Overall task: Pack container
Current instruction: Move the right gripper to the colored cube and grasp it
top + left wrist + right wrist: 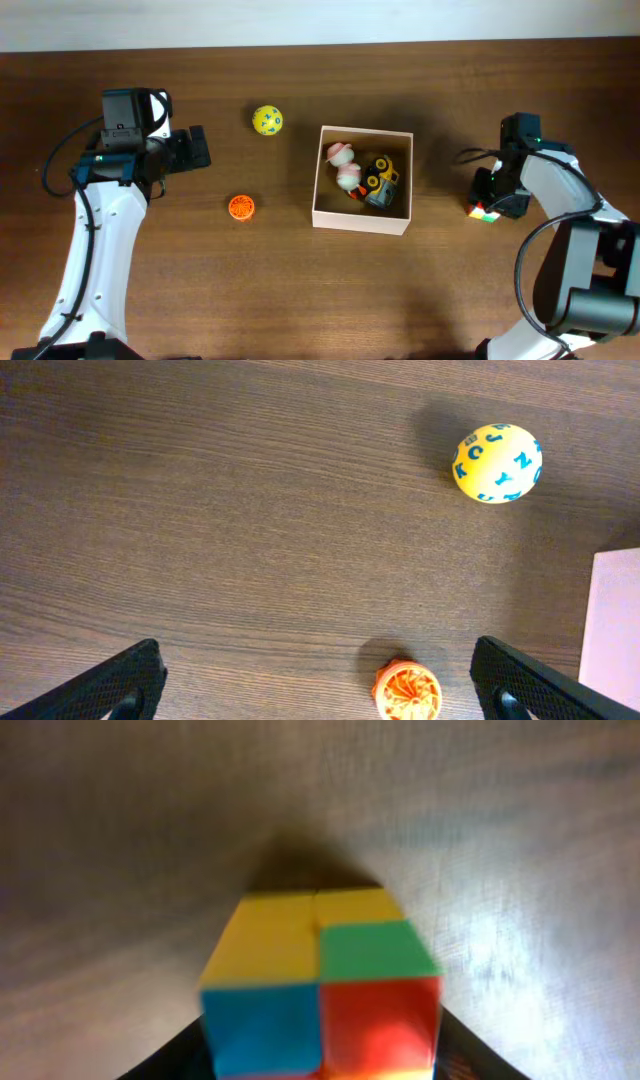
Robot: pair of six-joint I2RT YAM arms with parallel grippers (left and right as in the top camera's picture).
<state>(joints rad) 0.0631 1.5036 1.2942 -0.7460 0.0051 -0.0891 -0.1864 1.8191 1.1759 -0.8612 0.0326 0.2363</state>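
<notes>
The container point(362, 221), a square white-walled box with a tan inside, sits mid-table. It holds a pink-and-white toy point(346, 165) and a yellow toy truck point(380, 180). Its edge also shows in the left wrist view point(612, 630). My left gripper point(197, 148) is open and empty, left of the box; in its wrist view the jaws point(320, 680) are spread wide above an orange wheel toy point(408, 693). My right gripper point(487, 205) is right of the box, shut on a multicoloured cube point(485, 212). The cube point(320, 990) fills the space between the fingers point(320, 1055).
A yellow ball with blue letters point(267, 121) lies on the table behind and left of the box, also in the left wrist view point(497, 463). The orange wheel toy point(241, 207) lies left of the box. The table is dark brown wood.
</notes>
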